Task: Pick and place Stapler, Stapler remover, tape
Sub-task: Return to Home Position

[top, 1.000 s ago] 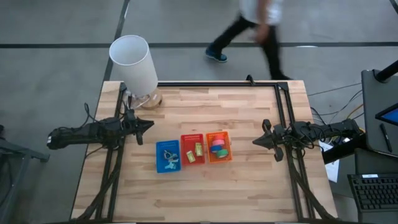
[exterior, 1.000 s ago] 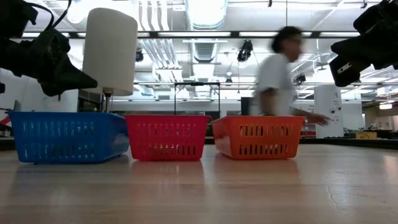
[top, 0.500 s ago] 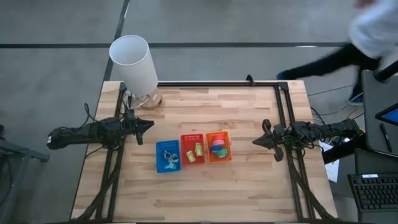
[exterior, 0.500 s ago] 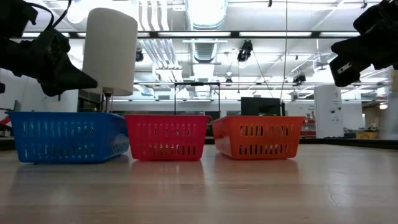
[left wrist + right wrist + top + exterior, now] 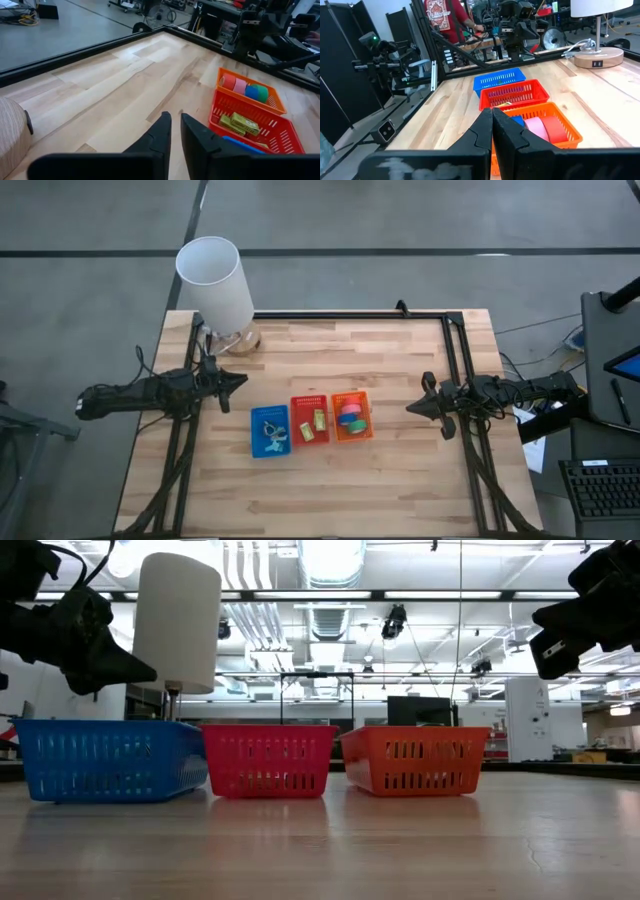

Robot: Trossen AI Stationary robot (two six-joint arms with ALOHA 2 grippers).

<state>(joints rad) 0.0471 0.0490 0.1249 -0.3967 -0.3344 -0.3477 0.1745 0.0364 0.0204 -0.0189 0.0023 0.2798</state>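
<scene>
Left gripper (image 5: 175, 116): jaws drawn narrow, only a thin slit between them, holding nothing. It hangs above the left side of the pale wooden worktop (image 5: 350, 490), pointing inward, well apart from the baskets.

Right gripper (image 5: 492, 111): jaws pressed together, holding nothing. It hangs above the right side of the worktop, pointing inward toward the left gripper, also well apart from the baskets.

Between the two grippers, near the middle of the worktop, three slotted plastic baskets stand side by side in a row. Seen from the high view, the blue plastic basket (image 5: 253, 430) is nearest the left arm and holds small blue items (image 5: 272, 435) whose shape cannot be made out. The red plastic basket (image 5: 310, 398) is in the middle and holds small yellow-green blocks (image 5: 313, 425). The orange plastic basket (image 5: 352, 394) is nearest the right arm.

The ring-shaped rolls of coloured tape (image 5: 352, 418) lie inside the orange plastic basket, packed close together; the left wrist view shows orange-red, pink, blue and green rolls.

A lamp with a tall white cylindrical shade (image 5: 213, 280) and a round wooden foot stands at the far left corner of the worktop, behind the left arm.
</scene>
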